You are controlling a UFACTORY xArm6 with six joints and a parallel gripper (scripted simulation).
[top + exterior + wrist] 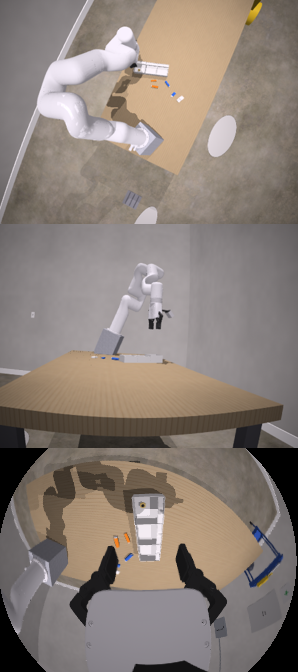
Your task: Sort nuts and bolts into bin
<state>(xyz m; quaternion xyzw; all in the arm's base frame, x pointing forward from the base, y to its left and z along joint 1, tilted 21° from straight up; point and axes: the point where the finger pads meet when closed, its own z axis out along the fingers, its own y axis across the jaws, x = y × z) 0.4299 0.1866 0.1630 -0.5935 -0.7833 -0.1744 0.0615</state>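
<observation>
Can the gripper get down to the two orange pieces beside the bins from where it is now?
Probably yes: the gripper is open, high above the bins, and the orange pieces lie uncovered.
</observation>
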